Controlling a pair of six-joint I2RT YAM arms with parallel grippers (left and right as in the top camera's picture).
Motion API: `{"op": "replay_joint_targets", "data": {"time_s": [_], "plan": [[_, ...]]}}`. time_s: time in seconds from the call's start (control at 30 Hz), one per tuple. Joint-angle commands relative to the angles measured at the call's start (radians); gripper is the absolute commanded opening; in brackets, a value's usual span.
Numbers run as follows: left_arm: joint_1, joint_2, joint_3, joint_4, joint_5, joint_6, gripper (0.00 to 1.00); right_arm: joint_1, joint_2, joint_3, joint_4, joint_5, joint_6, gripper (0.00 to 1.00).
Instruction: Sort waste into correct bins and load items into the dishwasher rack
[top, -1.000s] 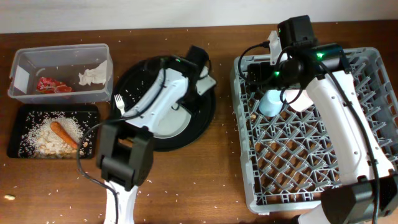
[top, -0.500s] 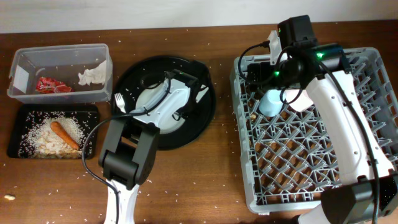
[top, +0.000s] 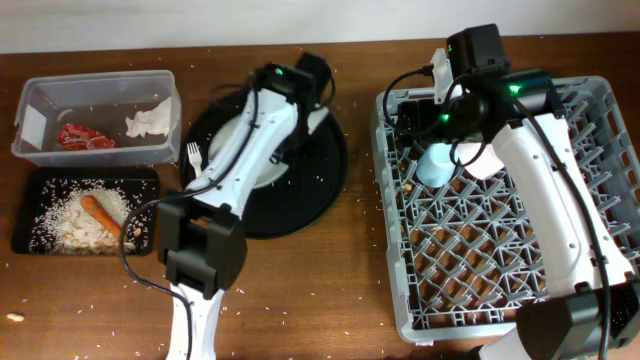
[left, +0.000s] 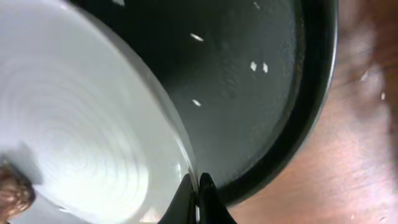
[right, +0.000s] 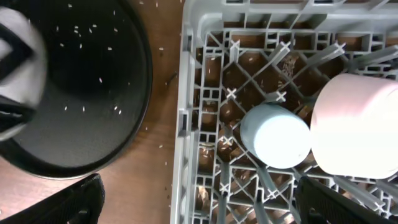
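Note:
My left gripper (left: 198, 194) is shut on the rim of the pale grey-green plate (left: 81, 130), which has a brown scrap at its left edge. In the overhead view the left gripper (top: 305, 95) holds the plate (top: 272, 162) tilted over the round black tray (top: 310, 195). The white fork (top: 190, 163) lies on that tray's left side. My right gripper (right: 205, 208) is open and empty over the far-left part of the dishwasher rack (right: 186, 124), also seen from overhead (top: 400, 270). The light blue cup (right: 275, 135) and white bowl (right: 357, 127) stand upside down in the rack.
The clear tub (top: 40, 100) at the far left holds the red wrapper (top: 80, 137) and white napkin (top: 150, 122). The shallow black tray (top: 35, 180) in front of it holds rice and the carrot piece (top: 102, 215). Rice grains are scattered over the table.
My left arm has swung up toward the far side of the round tray, and the plate has come off flat and tilted with it. The right arm has not moved.

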Motion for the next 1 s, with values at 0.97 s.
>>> {"op": "replay_joint_targets", "data": {"time_s": [0.97], "plan": [[0.986, -0.24, -0.107, -0.245, 1.016, 0.556, 0.0, 0.003, 0.0, 0.004, 0.026, -0.001, -0.022, 0.98]]}}
